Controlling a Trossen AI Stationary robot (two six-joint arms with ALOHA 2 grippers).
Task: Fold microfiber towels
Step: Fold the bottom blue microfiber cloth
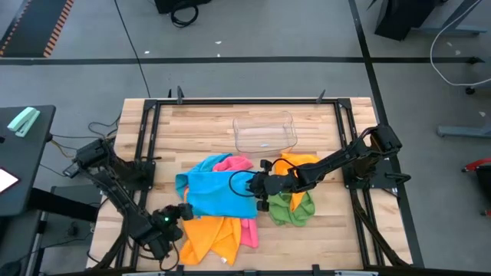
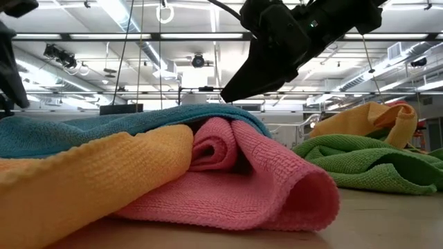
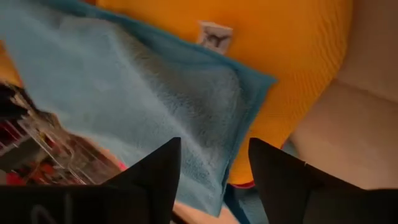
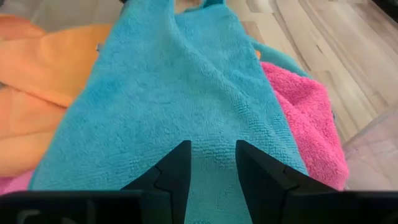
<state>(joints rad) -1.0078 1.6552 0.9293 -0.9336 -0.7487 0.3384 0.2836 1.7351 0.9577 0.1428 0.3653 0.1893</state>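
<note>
Two dark, near-black jointed arms of slim links and bulkier joint housings. Left arm: small green indicator light near the wrist, black cables trailing from the base. Right arm: black cable looped beside the wrist. Left gripper and right gripper: each with two matte black fingers of angular, wedge-like profile, flat inner faces. Faint pale markings on the lower housings, possibly lettering, not legible.

Blue towel spread over crumpled orange and pink towels
</note>
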